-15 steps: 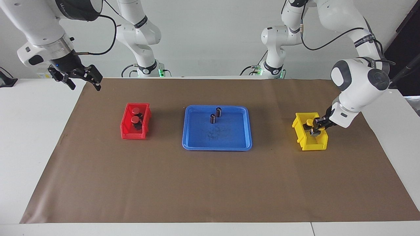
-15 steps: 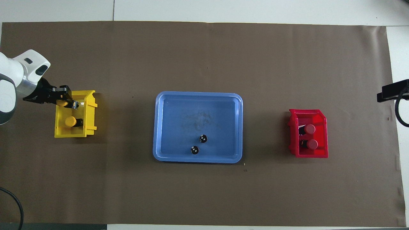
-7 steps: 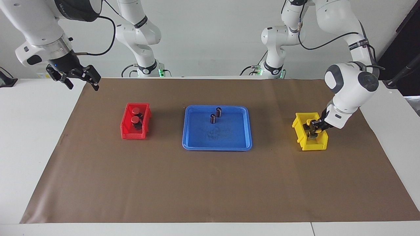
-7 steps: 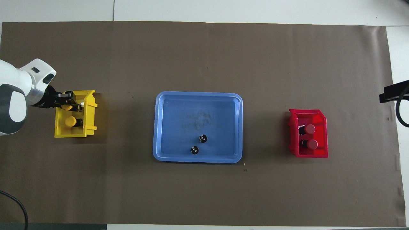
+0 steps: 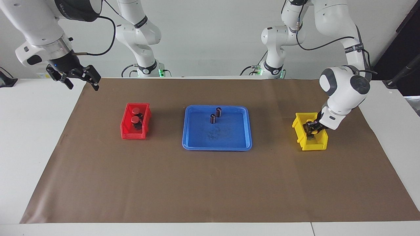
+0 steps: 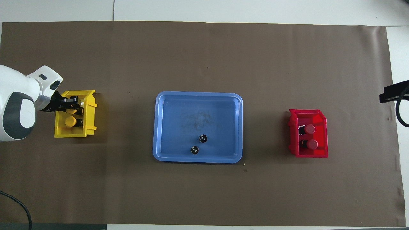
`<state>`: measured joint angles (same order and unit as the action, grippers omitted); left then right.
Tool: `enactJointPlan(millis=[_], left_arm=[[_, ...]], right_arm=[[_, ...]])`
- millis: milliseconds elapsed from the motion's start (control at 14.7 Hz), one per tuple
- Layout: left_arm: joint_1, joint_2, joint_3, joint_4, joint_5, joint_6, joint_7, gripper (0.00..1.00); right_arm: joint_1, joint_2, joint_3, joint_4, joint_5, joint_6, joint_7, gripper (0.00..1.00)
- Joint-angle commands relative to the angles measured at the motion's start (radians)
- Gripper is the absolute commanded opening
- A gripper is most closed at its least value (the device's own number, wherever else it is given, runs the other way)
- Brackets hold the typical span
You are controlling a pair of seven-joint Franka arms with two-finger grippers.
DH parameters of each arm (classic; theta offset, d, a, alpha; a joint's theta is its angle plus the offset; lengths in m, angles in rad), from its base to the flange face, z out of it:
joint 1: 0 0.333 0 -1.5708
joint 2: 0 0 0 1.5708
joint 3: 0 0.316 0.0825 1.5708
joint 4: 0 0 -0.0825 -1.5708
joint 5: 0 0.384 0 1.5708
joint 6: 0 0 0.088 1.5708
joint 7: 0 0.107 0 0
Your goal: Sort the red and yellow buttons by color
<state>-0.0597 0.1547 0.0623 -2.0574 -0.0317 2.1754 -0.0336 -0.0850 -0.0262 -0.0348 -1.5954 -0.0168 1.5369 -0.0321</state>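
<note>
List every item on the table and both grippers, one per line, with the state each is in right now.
red bin: holds both red buttons.
yellow bin: holds two yellow buttons, one under the left gripper.
blue tray: holds two dark cylinders, both upright.
left gripper: lowered into the yellow bin, at a yellow button.
right gripper: open, empty, raised over the mat's edge at the right arm's end, waiting.

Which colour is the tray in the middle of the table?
Blue; the tray shows best in the overhead view.
</note>
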Motion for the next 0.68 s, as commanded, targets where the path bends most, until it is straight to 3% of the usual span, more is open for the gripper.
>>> enactJointPlan(millis=[0, 136, 339, 407, 475, 611], left_arm=[[0.000, -0.018, 0.001, 0.011, -0.016, -0.014, 0.018, 0.71], [0.000, -0.026, 0.001, 0.041, -0.016, -0.058, 0.017, 0.72], [0.006, -0.018, 0.001, 0.207, -0.017, -0.259, 0.020, 0.72], [0.006, -0.017, 0.001, 0.254, -0.016, -0.307, 0.021, 0.76], [0.006, -0.020, 0.001, 0.291, -0.016, -0.336, 0.021, 0.99], [0.007, -0.052, -0.001, 0.330, -0.007, -0.396, 0.038, 1.00]], right_arm=[[-0.010, 0.003, 0.009, 0.015, -0.006, -0.021, -0.034, 1.00], [-0.013, 0.003, 0.009, 0.015, -0.006, -0.020, -0.032, 1.00], [-0.015, 0.003, 0.009, 0.017, -0.006, -0.020, -0.034, 1.00], [-0.016, 0.003, 0.009, 0.017, -0.006, -0.020, -0.034, 1.00], [-0.016, 0.003, 0.009, 0.017, -0.006, -0.018, -0.034, 1.00], [-0.012, 0.005, 0.009, 0.018, -0.006, -0.020, -0.034, 1.00]])
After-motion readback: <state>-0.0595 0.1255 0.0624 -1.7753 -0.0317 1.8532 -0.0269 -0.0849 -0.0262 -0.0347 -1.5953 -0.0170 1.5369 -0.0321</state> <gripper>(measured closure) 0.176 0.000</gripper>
